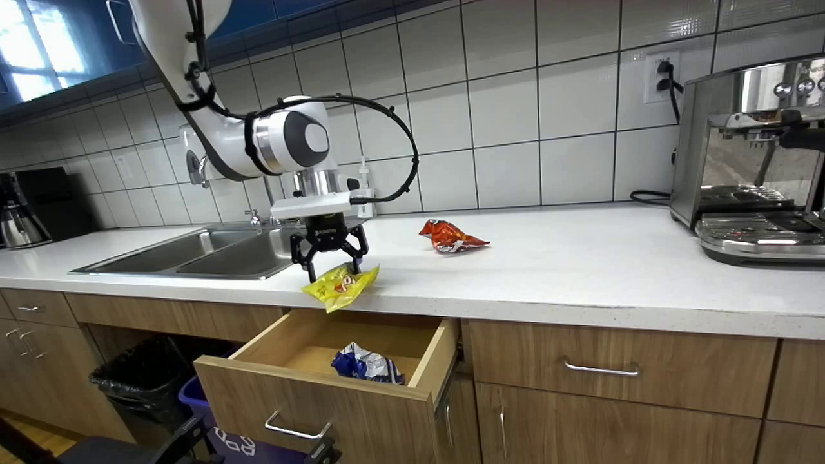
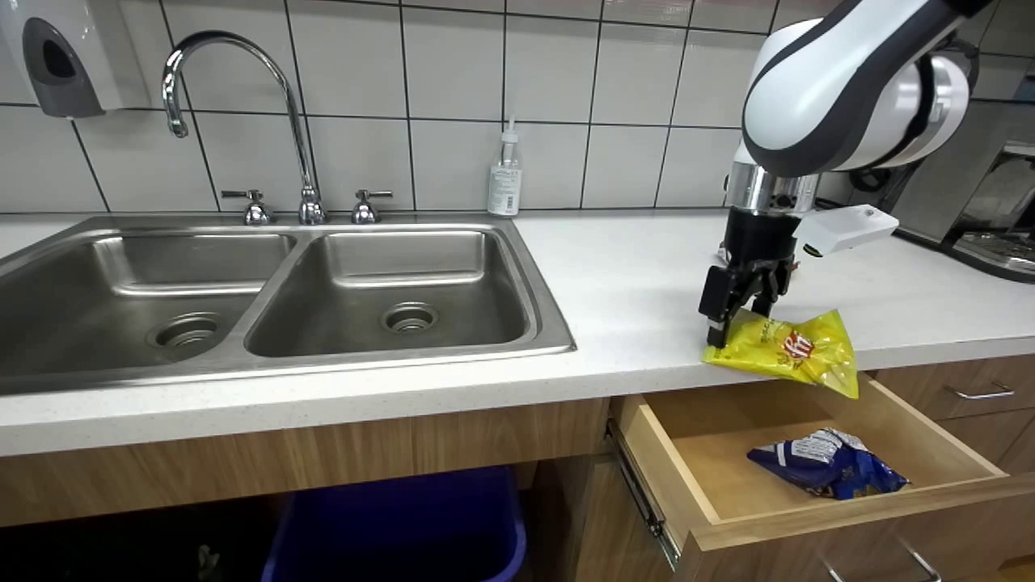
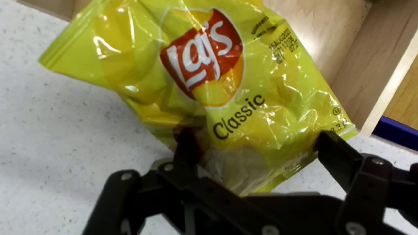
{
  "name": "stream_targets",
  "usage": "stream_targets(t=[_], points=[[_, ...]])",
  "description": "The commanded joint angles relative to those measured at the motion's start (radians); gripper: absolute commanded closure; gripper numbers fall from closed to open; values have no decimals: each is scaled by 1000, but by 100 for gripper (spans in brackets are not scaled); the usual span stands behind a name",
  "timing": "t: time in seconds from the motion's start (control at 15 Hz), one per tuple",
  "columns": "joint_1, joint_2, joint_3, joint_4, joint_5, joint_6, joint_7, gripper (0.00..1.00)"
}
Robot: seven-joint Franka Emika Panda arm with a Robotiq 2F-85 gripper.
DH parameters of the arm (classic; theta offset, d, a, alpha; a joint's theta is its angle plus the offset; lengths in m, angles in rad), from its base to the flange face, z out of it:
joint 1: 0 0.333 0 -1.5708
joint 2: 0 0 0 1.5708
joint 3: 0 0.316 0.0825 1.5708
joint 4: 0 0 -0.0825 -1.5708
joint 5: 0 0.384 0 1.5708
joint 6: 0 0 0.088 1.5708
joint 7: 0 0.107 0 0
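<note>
A yellow Lay's Classic chip bag (image 3: 241, 120) lies at the counter's front edge, part of it jutting out over the open drawer (image 1: 303, 386). My gripper (image 1: 334, 274) points down over the bag, its fingers wide apart. In the wrist view, one finger (image 3: 339, 153) stands by the bag's right end and the other dips into a fold on its left; a bag end lies between them. Whether both fingers touch the bag is unclear. Inside the drawer rests a blue and silver bag (image 2: 833, 465). An orange-red bag (image 1: 449, 236) sits farther back on the counter (image 1: 567, 258).
A double steel sink (image 2: 412, 323) with a tall faucet (image 2: 234, 48) is set into the counter. Behind it stands a soap bottle (image 2: 505, 178). An espresso machine (image 1: 747, 161) occupies the counter's far end. Bins (image 2: 396, 517) stand below the sink.
</note>
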Motion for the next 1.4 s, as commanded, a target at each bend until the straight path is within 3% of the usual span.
stream_targets(t=[0.0, 0.73, 1.33], points=[[0, -73, 12, -89, 3, 3, -7, 0], [26, -223, 37, -284, 11, 12, -23, 0], [33, -290, 25, -333, 15, 17, -27, 0]])
